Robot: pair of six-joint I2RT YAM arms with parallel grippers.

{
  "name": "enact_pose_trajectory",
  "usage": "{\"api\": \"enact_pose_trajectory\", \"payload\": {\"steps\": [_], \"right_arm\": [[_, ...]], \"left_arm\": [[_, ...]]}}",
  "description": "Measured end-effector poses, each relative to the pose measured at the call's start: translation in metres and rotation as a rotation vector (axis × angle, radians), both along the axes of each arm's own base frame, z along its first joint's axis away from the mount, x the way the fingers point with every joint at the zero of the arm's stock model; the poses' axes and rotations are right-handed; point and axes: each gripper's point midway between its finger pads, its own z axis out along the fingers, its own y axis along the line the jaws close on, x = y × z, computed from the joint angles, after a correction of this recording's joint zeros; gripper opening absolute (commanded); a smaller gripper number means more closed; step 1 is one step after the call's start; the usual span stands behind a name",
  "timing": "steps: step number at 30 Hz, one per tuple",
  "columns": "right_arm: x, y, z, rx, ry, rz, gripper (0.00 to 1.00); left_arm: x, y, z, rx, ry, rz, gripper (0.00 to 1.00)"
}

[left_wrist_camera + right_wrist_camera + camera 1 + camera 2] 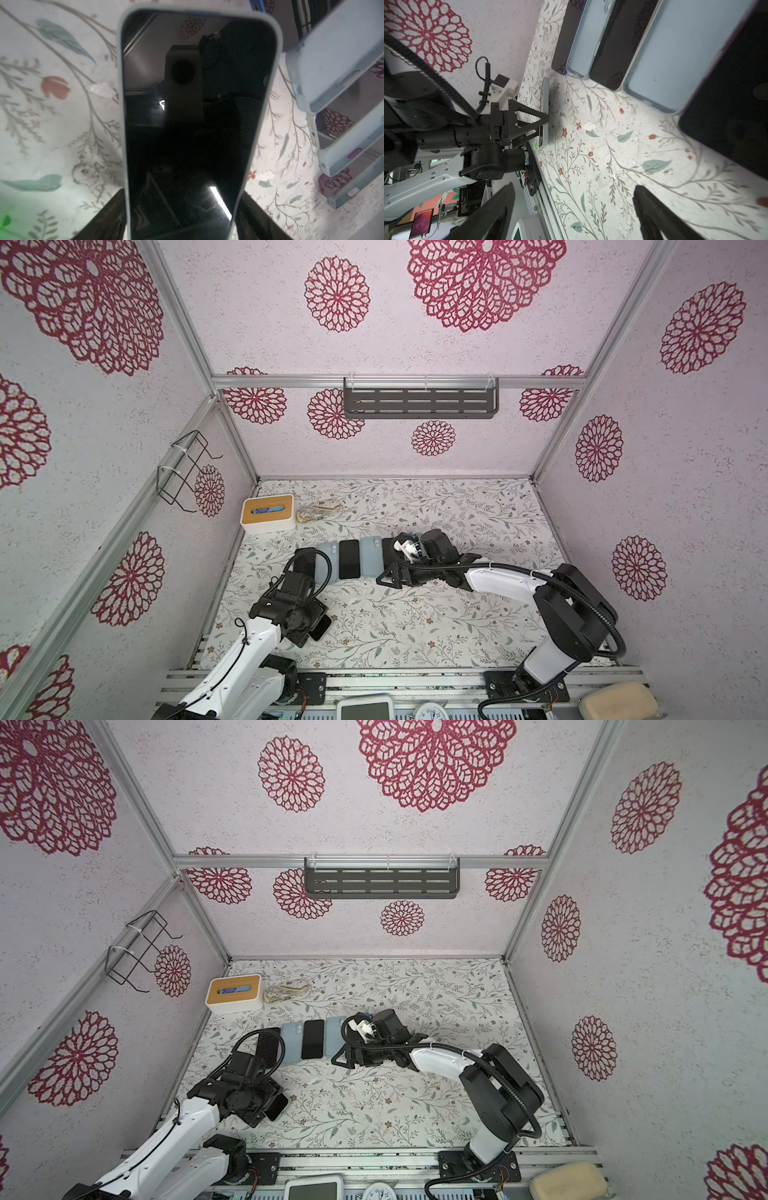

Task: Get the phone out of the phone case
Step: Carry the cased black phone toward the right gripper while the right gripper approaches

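My left gripper (182, 207) is shut on the phone case (119, 83), a pale blue-grey rim around the phone (187, 124), whose dark screen faces the wrist camera. Both jaws press against the case's long sides. In both top views this gripper (318, 624) (272, 1104) holds the cased phone (323, 628) near the table's front left. My right gripper (574, 188) stands open with nothing between its fingers. In a top view it (401, 578) hangs low at the right end of a row of phones and cases.
The row holds dark phones (349, 558) alternating with empty pale blue cases (326, 564) (370, 556). A tissue box (269, 513) and a crumpled clear wrapper (318, 510) sit at the back left. A dark shelf (419, 403) hangs on the back wall and a wire rack (187, 472) on the left wall.
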Motion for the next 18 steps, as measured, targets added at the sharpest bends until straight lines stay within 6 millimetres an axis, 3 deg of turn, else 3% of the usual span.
{"api": "enact_pose_trajectory", "payload": {"steps": [10, 18], "right_arm": [[-0.024, 0.042, 0.0, 0.088, 0.034, 0.04, 0.79], [-0.038, 0.055, -0.007, 0.134, 0.082, 0.041, 0.68]], "left_arm": [[0.016, -0.041, 0.026, -0.041, -0.065, -0.1, 0.58], [0.035, -0.063, 0.041, -0.055, -0.113, -0.134, 0.57]]}}
